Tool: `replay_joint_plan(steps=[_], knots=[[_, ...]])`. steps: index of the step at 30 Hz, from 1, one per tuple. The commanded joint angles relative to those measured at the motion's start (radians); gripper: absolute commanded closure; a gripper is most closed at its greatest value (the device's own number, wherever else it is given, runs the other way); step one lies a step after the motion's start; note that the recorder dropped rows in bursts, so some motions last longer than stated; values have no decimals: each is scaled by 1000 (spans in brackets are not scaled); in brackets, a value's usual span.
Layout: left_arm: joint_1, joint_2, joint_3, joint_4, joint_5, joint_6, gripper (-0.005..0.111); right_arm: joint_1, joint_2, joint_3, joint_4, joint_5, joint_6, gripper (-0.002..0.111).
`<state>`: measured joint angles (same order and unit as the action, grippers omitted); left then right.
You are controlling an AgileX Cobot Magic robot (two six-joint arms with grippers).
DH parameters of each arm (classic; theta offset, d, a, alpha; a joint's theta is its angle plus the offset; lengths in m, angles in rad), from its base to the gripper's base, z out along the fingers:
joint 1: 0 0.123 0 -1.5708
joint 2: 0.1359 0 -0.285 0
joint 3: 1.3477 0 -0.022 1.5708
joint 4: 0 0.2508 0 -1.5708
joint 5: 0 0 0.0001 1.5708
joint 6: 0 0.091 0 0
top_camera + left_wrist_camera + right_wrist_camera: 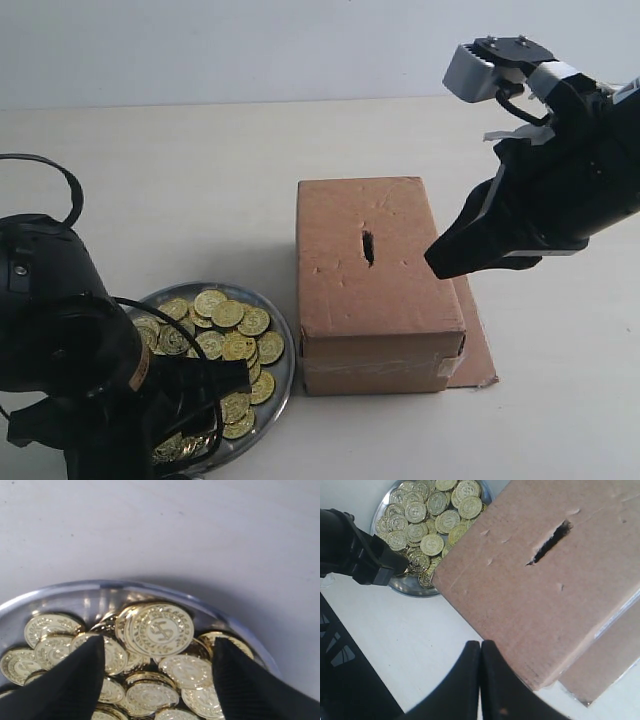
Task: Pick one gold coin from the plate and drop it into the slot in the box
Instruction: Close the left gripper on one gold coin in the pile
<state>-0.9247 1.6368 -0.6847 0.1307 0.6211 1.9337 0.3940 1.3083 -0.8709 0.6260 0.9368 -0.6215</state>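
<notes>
The plate [285,372] sits on the table [180,170] just beside the box [375,300], on the left arm's side, heaped with gold coins [228,330]. The left jaws hang low over that heap, spread wide with nothing between them (a dollar-sign coin [162,629] lies right in the gap). The right jaws are pressed together, empty, hovering by the box's far side. The box slot [368,247] shows dark mid-top. A flat cardboard sheet [478,358] pokes out beneath.
</notes>
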Motion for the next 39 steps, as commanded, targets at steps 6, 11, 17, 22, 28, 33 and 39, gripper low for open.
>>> replay_joint_plan(steps=[6, 11, 17, 22, 28, 33, 39], knots=[[-4, 2, 4, -8, -9, -9, 56, 2, 0, -5, 3, -5, -12, 108], [-4, 8, 4, -8, -7, -9, 55, 2, 0, -5, 3, -5, -12, 108], [-4, 30, 4, 5, -3, -9, 55, 2, 0, -5, 3, -5, -12, 108], [-2, 30, 4, 7, 2, -9, 55, 2, 0, -5, 3, -5, -12, 108], [-2, 30, 4, 20, 2, -34, 55, 2, 0, -5, 3, -5, -12, 108], [-2, 30, 4, 27, 2, -82, 55, 2, 0, -5, 3, -5, -12, 108], [-2, 30, 4, 25, 10, -88, 56, 2, 0, -5, 3, -5, -12, 108]])
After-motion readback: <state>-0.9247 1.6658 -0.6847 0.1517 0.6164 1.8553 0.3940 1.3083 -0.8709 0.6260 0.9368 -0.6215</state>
